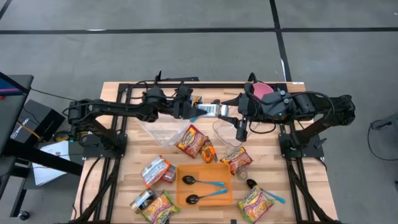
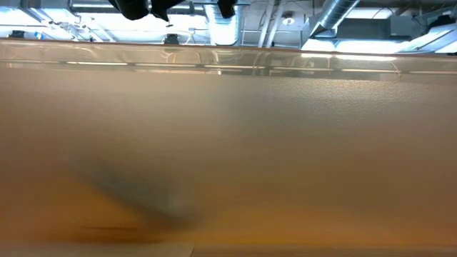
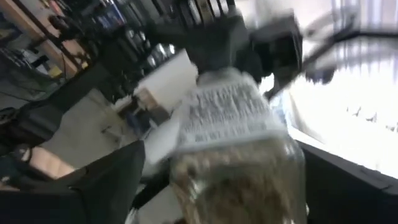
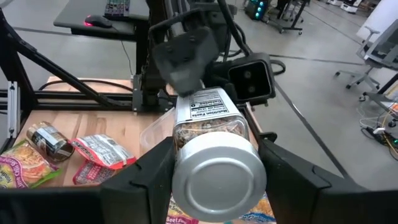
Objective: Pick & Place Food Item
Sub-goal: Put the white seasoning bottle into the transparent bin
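A clear jar with a silver lid and a white label, filled with brown food, hangs level in the air over the table's far middle. My right gripper comes from the right and is shut on its lid end. My left gripper comes from the left and is open. Its fingers stand on either side of the jar's base end; whether they touch it, I cannot tell. My right gripper pinches the jar's lid end between its two fingers, one on each side of the silver lid. The fingers come level from the table's right and lie along the jar. The jar is lifted clear and lies level, lid toward my wrist.
An orange tray with two blue-handled spoons lies at the near middle. Several snack packets lie around it. A clear plastic container sits below the left arm. An orange-brown surface close to the camera fills the low view.
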`<move>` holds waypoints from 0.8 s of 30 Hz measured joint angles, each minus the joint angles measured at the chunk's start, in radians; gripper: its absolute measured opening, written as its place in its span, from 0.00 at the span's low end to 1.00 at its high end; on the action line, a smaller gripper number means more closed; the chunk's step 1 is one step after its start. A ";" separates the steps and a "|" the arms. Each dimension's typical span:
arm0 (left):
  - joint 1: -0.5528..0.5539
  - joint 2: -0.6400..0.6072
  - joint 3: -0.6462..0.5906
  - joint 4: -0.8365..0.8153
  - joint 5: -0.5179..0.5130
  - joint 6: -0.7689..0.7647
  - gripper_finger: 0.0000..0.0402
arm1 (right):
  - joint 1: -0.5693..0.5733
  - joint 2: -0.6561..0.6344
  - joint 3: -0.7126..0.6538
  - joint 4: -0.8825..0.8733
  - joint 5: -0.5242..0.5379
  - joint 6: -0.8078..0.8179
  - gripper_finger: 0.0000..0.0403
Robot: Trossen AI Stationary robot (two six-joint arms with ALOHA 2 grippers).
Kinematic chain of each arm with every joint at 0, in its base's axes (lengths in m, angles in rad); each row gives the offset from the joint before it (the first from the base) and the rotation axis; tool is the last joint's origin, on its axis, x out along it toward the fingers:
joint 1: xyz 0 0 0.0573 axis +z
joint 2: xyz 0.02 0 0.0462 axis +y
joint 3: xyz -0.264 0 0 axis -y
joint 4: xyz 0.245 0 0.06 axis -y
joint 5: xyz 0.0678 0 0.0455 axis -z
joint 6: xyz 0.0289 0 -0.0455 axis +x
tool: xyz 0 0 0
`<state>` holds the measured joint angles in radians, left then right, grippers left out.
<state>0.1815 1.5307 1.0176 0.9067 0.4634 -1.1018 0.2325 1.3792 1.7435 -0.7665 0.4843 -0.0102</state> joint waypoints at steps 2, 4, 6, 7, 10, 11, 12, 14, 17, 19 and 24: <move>0.010 0.000 0.000 -0.010 0.097 0.027 0.93 | -0.003 -0.003 0.000 -0.029 0.000 0.010 0.48; 0.017 0.000 0.000 -0.007 0.192 0.032 0.89 | -0.008 -0.007 0.000 -0.061 -0.002 0.025 0.48; 0.017 0.000 0.000 -0.013 0.270 0.037 0.87 | -0.018 -0.010 0.000 -0.080 -0.015 0.050 0.48; 0.017 0.001 -0.001 -0.015 0.307 0.051 0.86 | -0.024 -0.014 0.000 -0.098 -0.026 0.063 0.48; -0.002 -0.006 -0.001 0.007 0.381 0.079 0.85 | -0.062 -0.026 0.002 -0.185 -0.046 0.133 0.48; -0.009 -0.011 -0.001 0.034 0.393 0.083 0.85 | -0.083 -0.029 0.001 -0.225 -0.064 0.171 0.48; -0.016 -0.015 -0.001 0.058 0.394 0.094 0.85 | -0.107 -0.030 0.000 -0.270 -0.087 0.206 0.48; -0.023 -0.022 -0.001 0.090 0.393 0.115 0.84 | -0.152 -0.029 0.000 -0.379 -0.123 0.263 0.48; -0.026 -0.043 -0.001 0.105 0.371 0.154 0.83 | -0.195 -0.019 0.000 -0.469 -0.145 0.312 0.48; -0.025 -0.062 -0.001 0.108 0.349 0.163 0.82 | -0.223 -0.016 -0.002 -0.532 -0.170 0.328 0.48; -0.018 -0.114 -0.002 0.104 0.300 0.233 0.80 | -0.360 0.025 0.000 -0.667 -0.296 0.374 0.48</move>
<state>0.1638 1.4171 1.0161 1.0103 0.7634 -0.8686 -0.1276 1.4039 1.7432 -1.4339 0.1882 0.3642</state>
